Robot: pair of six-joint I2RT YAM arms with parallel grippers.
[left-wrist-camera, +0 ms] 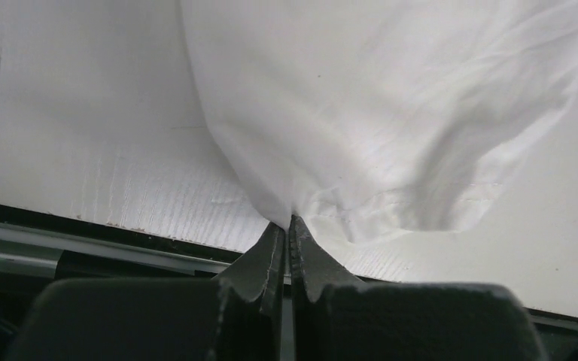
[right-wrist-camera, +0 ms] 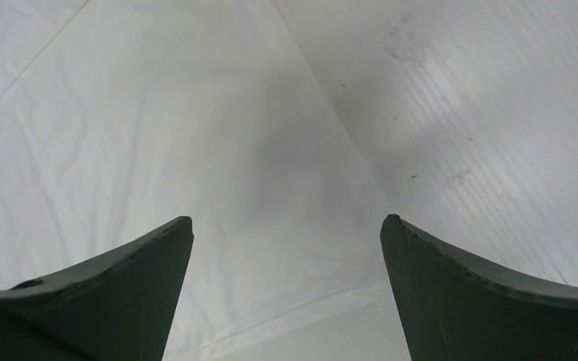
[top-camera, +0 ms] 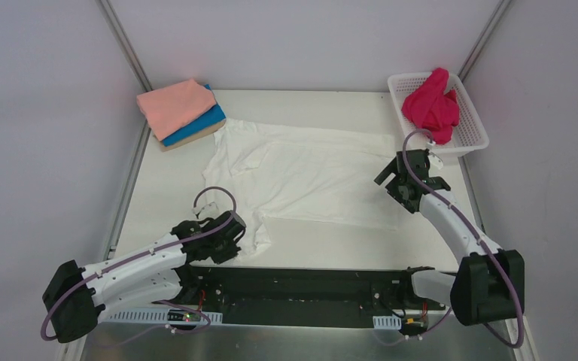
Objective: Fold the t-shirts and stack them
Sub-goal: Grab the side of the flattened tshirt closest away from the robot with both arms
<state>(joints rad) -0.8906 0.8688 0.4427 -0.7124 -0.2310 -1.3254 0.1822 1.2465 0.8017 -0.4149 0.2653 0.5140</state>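
left wrist: left pincer (left-wrist-camera: pixel 289 220) pinches white t-shirt (left-wrist-camera: pixel 384 98) edge; right wrist: right pincer (right-wrist-camera: pixel 287 217) spread above it.

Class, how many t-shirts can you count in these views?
4: a white one spread mid-table, pinched by the left tool; salmon-pink folded atop blue, far left; magenta bunched in the basket. A tan layer under the stack may be another.

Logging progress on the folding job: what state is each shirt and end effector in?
white t-shirt: spread out, near edge pinched
salmon-pink t-shirt: folded, topping the stack
blue t-shirt: folded, under it
magenta t-shirt: crumpled in the basket
left end effector: shut on cloth
right end effector: open
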